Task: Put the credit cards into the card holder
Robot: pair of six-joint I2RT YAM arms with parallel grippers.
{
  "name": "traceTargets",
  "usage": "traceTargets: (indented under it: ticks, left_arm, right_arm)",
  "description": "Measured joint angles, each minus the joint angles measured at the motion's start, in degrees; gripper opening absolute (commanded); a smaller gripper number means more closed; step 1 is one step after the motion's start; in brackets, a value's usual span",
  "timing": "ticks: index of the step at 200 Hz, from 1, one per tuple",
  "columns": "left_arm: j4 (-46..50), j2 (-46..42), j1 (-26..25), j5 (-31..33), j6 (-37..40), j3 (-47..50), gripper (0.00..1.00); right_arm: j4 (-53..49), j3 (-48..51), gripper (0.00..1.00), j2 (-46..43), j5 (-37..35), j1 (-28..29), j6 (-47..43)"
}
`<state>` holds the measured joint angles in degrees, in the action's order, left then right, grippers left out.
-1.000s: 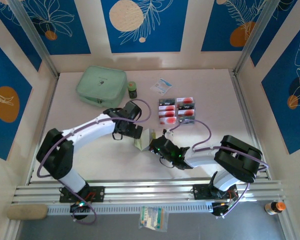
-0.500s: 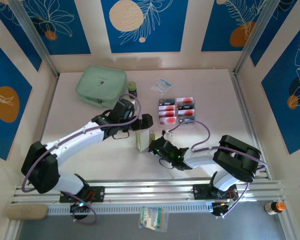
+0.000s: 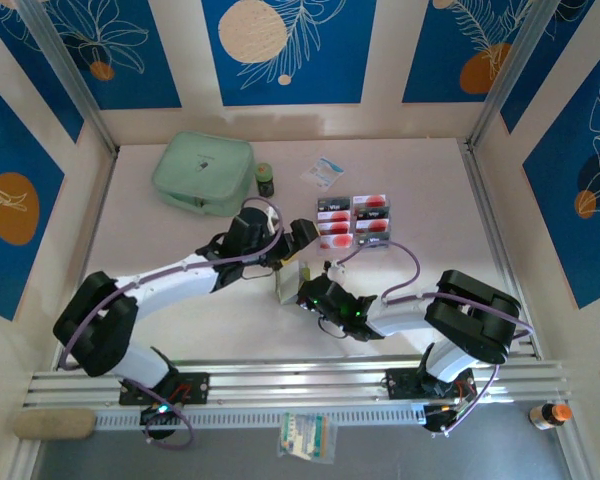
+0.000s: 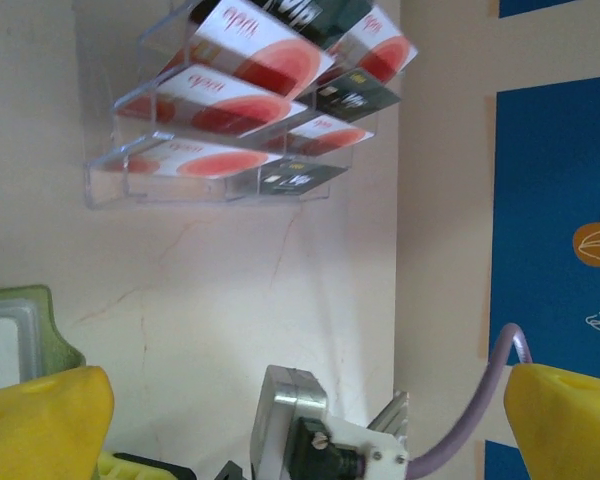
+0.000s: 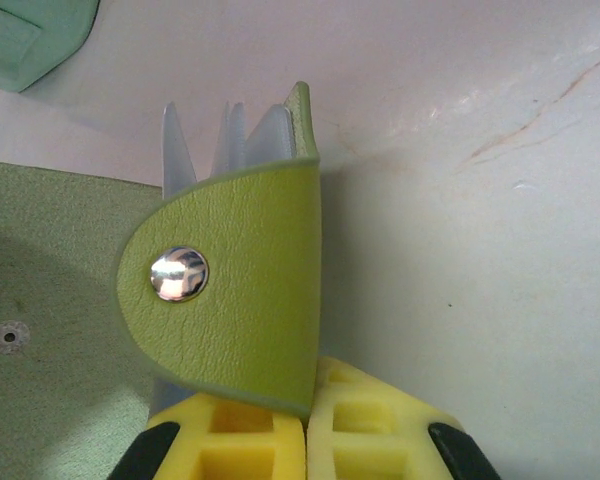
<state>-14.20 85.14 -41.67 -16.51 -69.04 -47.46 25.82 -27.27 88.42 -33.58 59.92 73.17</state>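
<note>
Top external view: at centre the holder (image 3: 286, 282) is held upright by the right gripper (image 3: 302, 290), jaws pinched on its snap tab. Just above it, the left gripper (image 3: 302, 236), jaws spread and empty, is pointed at the cards (image 3: 353, 220) in their clear rack (image 4: 98, 185). A card is judged about to be fetched, so one edge must be straddled and nipped.

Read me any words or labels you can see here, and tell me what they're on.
None reads clearly.
Red-dot cards: a dark script word, blurred.
Black cards: light markings, too small.
Sachet: blue print, too small.
</note>
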Motion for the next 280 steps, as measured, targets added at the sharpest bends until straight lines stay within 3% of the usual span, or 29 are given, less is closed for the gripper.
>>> traceTargets:
  ticks: [57, 159, 280]
  left_arm:
    - [1.2, -1.1, -0.1, 1.7, -0.6, 5.1, 1.00]
    - [8.3, -5.7, 0.7, 9.5, 9.7, 9.9, 1.00]
    - [2.6, -1.0, 1.2, 9.3, 17.2, 11.8, 1.00]
  right_arm:
    - [-0.3, 0.0, 0.00, 0.0, -0.3, 0.1, 0.7]
    - [-1.1, 0.0, 0.00, 0.4, -0.5, 0.1, 1.9]
    - [-0.6, 0.0, 0.00, 1.7, -0.5, 0.1, 2.1]
